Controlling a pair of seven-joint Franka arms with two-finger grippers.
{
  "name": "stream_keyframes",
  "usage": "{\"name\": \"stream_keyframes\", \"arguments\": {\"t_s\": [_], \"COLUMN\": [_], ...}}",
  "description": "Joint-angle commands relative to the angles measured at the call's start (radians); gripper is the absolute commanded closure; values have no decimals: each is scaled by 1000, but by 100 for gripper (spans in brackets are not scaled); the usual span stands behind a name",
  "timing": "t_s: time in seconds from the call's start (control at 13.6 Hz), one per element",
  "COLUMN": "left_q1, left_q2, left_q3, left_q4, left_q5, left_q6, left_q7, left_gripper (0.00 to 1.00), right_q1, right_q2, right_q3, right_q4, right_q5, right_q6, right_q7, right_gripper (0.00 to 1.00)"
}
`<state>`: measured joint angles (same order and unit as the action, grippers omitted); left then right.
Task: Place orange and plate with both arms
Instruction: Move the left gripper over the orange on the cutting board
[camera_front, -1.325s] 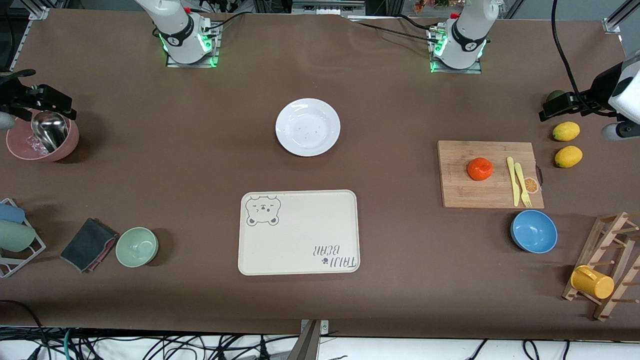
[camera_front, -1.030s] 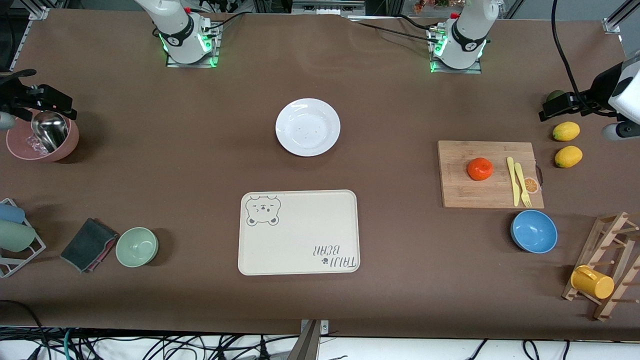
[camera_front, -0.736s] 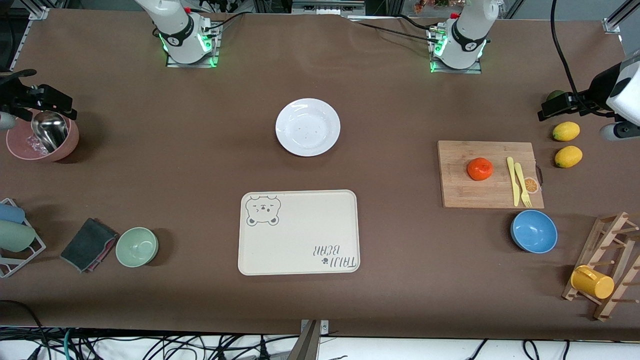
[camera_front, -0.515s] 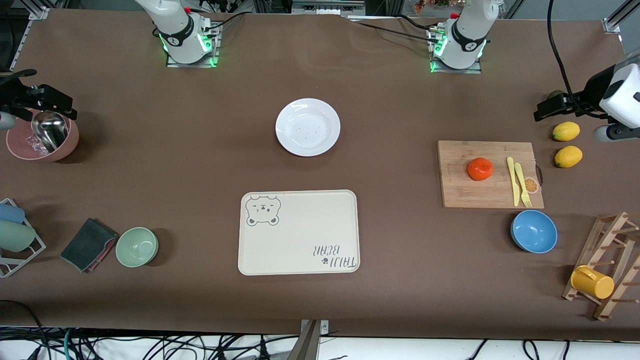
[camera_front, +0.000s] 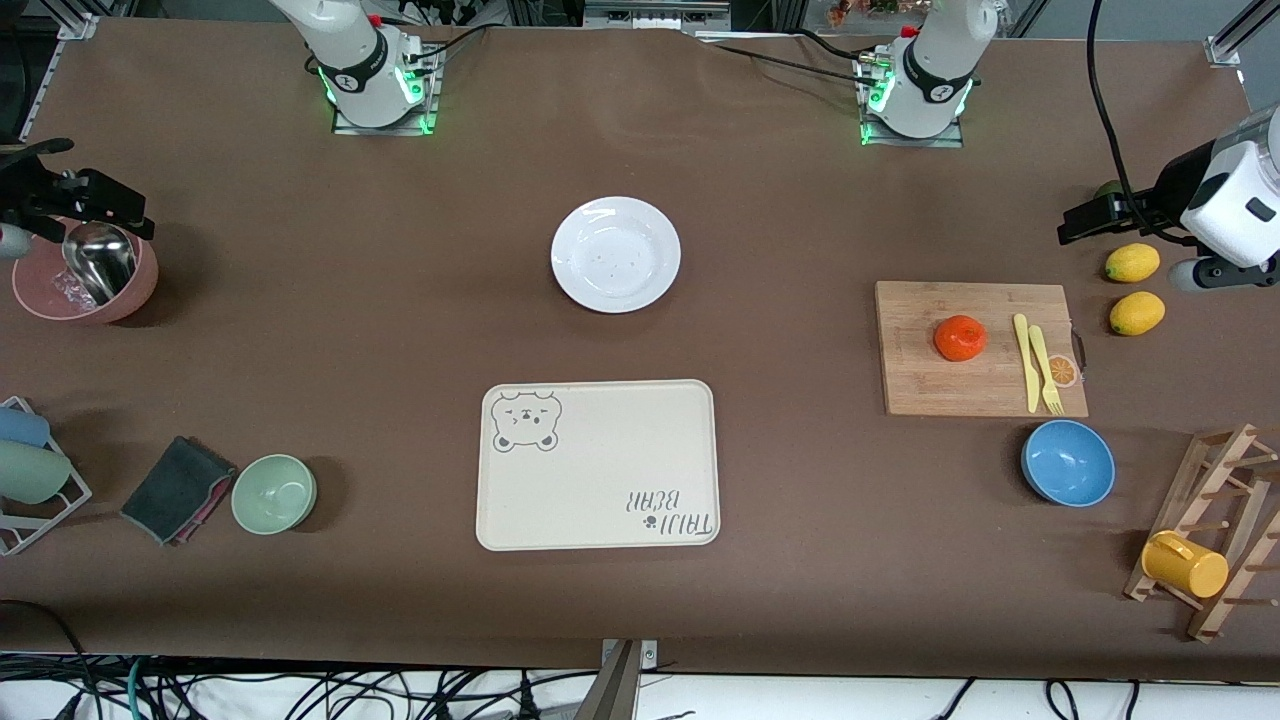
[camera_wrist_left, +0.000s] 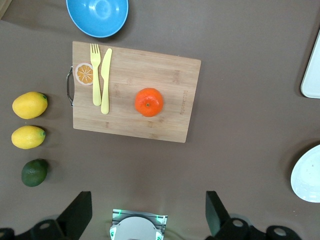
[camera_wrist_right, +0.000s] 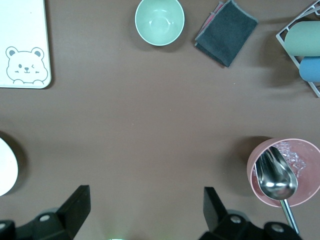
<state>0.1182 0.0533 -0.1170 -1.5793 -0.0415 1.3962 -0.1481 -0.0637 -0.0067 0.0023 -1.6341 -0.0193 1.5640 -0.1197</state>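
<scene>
Beige tray (camera_front: 598, 465), table centre near front edge: upside-down lettering "TAIJI BEAR", paw mark beside it. No other readable text.

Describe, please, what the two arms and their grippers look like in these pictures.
Both arms are glossy white with black joint bands, on metal bases lit green, with red fittings and black cables trailing. The left gripper and right gripper are black with two flat fingers; a long black cable loops over the left arm.

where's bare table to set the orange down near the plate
Bare cloth lies all around the plate, widest to its left, toward the pink bowl. The board is crowded: orange, knife, fork.
</scene>
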Motion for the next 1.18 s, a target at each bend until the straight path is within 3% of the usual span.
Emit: {"name": "stream_keyframes", "arguments": {"t_s": [0.0,0.22,1.1], "left_q1": [0,-2,20], "left_q2": [-7,6,-43], "left_q3": [0,0,0], "left_q4": [-1,-2,-294], "left_q5": [-12,-11,-11], "left_q6": [-11,-6,267], "left_q7": [9,10,16], "left_gripper": [0,0,0], "right_q1": [-5,-7,-7], "right_q2": [-4,-4,-4], "right_q3": [8,8,8], "right_q4": [-1,-1,-1], "right_q5": [-5,-5,-5], "right_q6": [-7,-7,-7], "right_q7": [-5,-6,-6], "right_gripper": [0,0,0]}}
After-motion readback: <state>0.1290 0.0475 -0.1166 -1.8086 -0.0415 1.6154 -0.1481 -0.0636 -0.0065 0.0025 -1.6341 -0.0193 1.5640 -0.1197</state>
